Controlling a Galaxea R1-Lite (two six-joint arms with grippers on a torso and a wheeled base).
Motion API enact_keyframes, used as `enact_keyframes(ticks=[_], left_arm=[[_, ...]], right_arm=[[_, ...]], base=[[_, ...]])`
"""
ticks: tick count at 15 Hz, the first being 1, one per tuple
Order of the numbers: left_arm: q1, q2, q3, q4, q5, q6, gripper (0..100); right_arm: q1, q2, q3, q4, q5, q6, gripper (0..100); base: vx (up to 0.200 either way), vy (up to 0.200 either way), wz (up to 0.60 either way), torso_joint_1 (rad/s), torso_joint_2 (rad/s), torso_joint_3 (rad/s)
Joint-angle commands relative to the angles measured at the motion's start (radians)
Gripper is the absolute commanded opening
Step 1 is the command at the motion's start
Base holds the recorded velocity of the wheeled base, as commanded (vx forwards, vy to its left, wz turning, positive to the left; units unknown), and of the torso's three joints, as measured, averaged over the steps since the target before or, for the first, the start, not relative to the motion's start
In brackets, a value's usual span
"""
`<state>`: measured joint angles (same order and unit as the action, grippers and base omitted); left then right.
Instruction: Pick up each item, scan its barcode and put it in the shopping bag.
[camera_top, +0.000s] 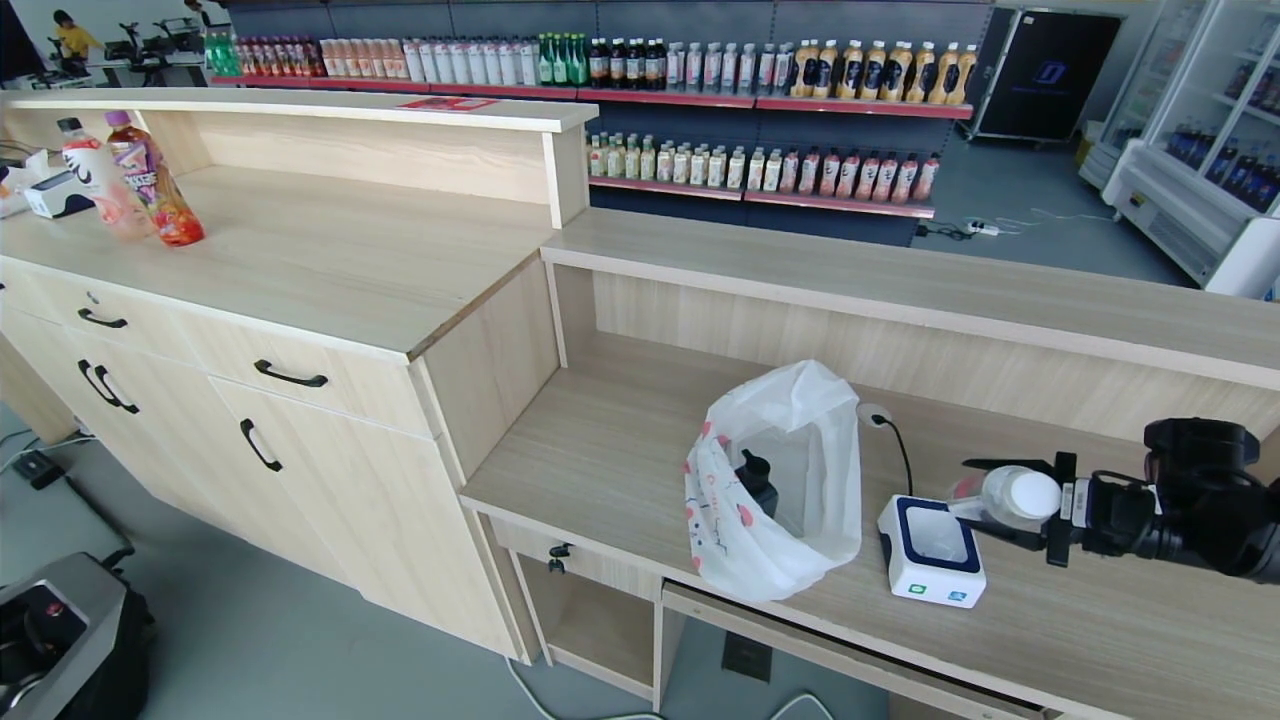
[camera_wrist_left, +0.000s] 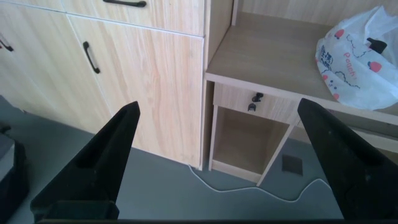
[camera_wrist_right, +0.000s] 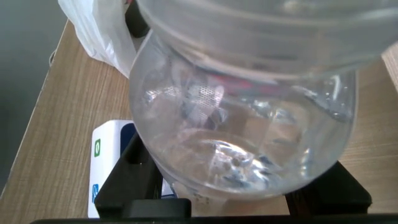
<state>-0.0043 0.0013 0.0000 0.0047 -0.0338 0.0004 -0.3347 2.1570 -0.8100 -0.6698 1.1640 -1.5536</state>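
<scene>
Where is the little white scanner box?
In the head view, the scanner sits on the lower counter, just right of the shopping bag, with the bottle in the right gripper beside it.

Pale wood, white plastic, black metal

We see the shopping bag (camera_top: 770, 540) white with red and dark blotches, the scanner (camera_top: 930, 552) white with a dark blue frame and a small green mark, the clear bottle (camera_top: 1018, 495) white-capped, and both the right gripper (camera_top: 1000, 500) and left gripper (camera_wrist_left: 219, 104) black. We find the counter (camera_top: 620, 450) light and wood-grained, its drawer handles (camera_top: 290, 376) black.
</scene>
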Motion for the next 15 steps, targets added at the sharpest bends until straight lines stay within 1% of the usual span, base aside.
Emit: enact_keyframes(ticks=[1,8,15], left_arm=[[0.000,0.000,0.000,0.000,0.000,0.000,100],[0.000,0.000,0.000,0.000,0.000,0.001,100],[0.000,0.000,0.000,0.000,0.000,0.000,100]], right_arm=[[0.016,0.021,-0.020,-0.001,0.000,0.001,0],[0.100,0.106,-0.152,-0.002,0.000,0.029,0],[0.108,0.121,-0.178,-0.002,0.000,0.027,0]], base=[[0.000,0.000,0.00,0.000,0.00,0.000],[0.000,0.000,0.00,0.000,0.00,0.000],[0.000,0.000,0.00,0.000,0.00,0.000]])
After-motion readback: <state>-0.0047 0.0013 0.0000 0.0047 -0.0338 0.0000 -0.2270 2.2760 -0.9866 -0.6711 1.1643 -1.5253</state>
